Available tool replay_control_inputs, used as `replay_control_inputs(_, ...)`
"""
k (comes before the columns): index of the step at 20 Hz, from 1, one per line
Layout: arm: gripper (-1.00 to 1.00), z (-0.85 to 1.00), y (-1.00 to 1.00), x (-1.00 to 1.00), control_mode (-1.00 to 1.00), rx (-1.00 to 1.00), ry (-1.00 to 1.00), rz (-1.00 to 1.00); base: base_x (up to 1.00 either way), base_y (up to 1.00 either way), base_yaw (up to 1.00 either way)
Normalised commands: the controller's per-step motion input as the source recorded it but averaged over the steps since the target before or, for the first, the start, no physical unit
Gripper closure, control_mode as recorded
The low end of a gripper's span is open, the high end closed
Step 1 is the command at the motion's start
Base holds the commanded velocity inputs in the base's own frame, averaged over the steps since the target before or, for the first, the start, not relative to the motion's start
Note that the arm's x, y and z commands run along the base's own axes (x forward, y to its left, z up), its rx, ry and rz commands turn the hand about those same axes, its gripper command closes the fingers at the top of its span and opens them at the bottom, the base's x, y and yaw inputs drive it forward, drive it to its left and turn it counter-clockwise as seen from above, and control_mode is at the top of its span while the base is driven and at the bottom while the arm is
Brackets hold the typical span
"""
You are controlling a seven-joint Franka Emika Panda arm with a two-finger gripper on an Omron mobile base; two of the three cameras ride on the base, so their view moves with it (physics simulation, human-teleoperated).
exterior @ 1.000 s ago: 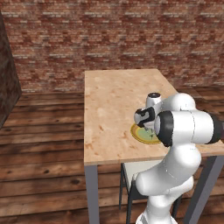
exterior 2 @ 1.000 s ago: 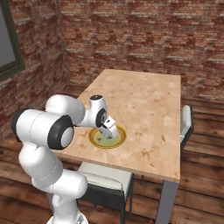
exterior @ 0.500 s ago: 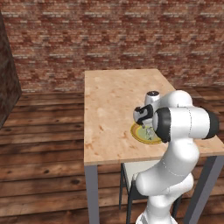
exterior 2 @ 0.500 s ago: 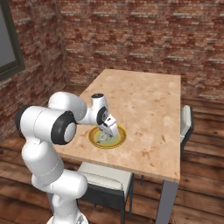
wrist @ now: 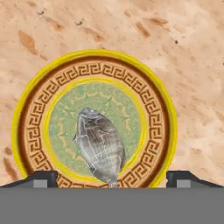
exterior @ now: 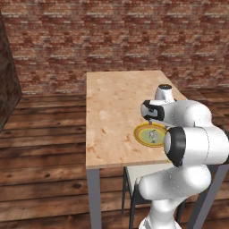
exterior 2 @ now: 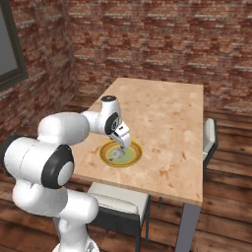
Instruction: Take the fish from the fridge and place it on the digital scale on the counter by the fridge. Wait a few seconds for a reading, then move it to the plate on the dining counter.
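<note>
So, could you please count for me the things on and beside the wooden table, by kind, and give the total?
Small dark grey-silver fish, lying in the plate's green centre: 1
Round plate with yellow-gold rim: 1
Long light wooden table on grey metal legs: 1
Chairs with pale seats, one at the near edge, one at the right side: 2
Total: 5

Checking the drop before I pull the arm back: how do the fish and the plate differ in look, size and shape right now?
The fish is dark grey-silver with a scaly pattern; the plate has a yellow-gold rim, a brown key-pattern band and a greenish centre. The fish is slim and elongated, the plate round. The fish is much smaller, fitting mostly within the plate's centre. Both rest on the dining counter, the fish on the plate, below the open gripper.
</note>
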Motion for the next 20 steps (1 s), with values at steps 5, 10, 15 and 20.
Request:
replay_control_inputs(5, -1.0, 1.0, 0.0, -0.95, -1.0, 0.1, -0.11, -0.03, 0.0, 0.0, 0.0)
replay_control_inputs(10, -1.0, 1.0, 0.0, -0.98, -1.0, 0.12, 0.0, 0.0, 0.0, 0.0, 0.0)
replay_control_inputs(15, -1.0, 1.0, 0.12, -0.92, -1.0, 0.09, 0.05, 0.0, 0.0, 0.0, 0.0)
replay_control_inputs(20, -1.0, 0.71, 0.38, -0.88, -1.0, 0.0, 0.08, 0.0, 0.0, 0.0, 0.0)
